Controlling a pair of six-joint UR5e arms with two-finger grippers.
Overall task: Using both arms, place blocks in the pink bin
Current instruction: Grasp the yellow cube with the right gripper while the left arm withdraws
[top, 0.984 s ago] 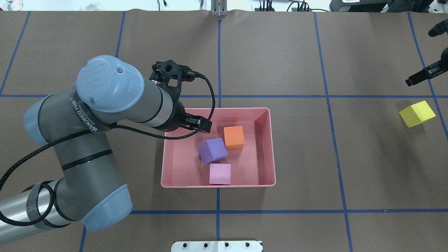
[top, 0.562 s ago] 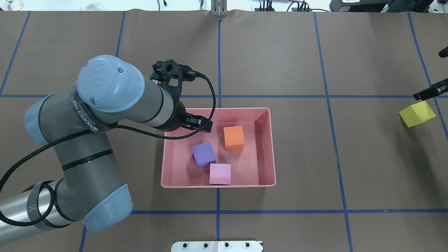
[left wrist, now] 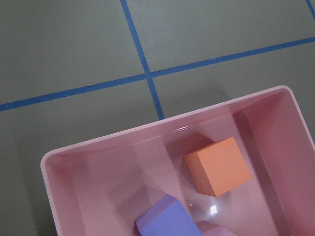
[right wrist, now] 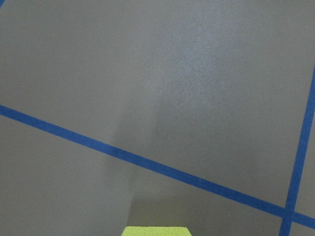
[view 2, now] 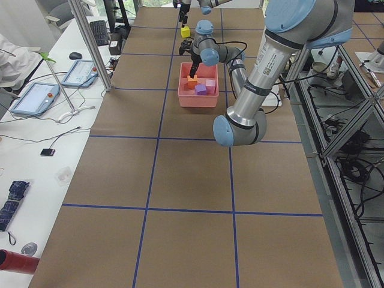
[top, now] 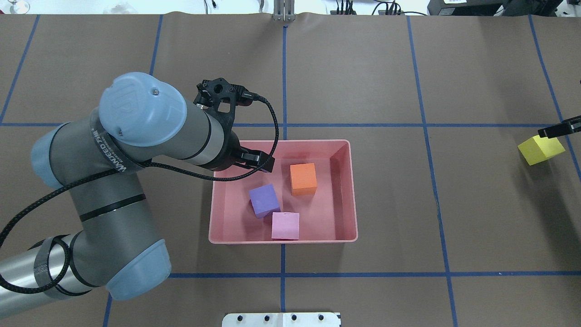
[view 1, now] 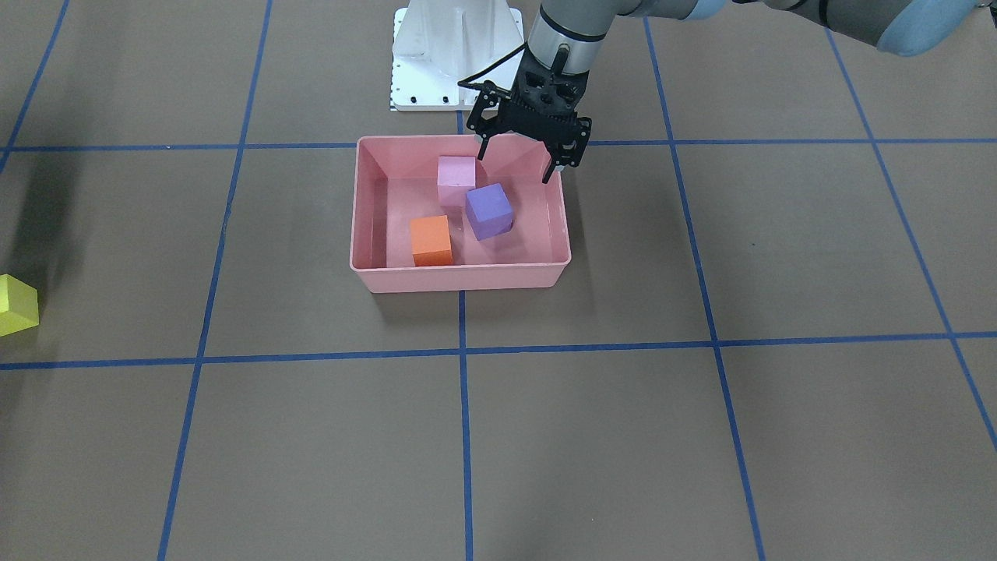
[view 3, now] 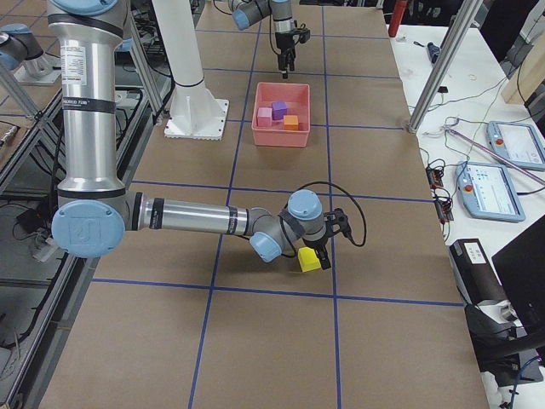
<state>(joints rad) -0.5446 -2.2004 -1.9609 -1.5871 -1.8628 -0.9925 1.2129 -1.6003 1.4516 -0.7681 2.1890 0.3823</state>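
The pink bin (top: 283, 239) (view 1: 459, 279) stands mid-table. In it lie the orange block (top: 303, 178) (view 1: 431, 240), the purple block (top: 264, 200) (view 1: 488, 210) and the light pink block (top: 285, 225) (view 1: 456, 173). My left gripper (view 1: 518, 167) is open and empty, above the bin's corner nearest the left arm. The left wrist view shows the bin's rim (left wrist: 162, 120) and the orange block (left wrist: 218, 167). The yellow block (top: 541, 150) (view 3: 309, 261) lies on the table far right. One finger (top: 560, 128) of my right gripper hangs over its far edge; the other is out of view.
The white robot base (view 1: 456, 54) stands just behind the bin on the robot's side. Blue tape lines cross the brown table cover. Side benches with tablets (view 3: 511, 145) and metal posts (view 3: 438, 68) flank the table.
The purple block, tilted a second ago, has settled flat in the bin. The right gripper's finger has come down toward the yellow block. The left arm has stayed still.
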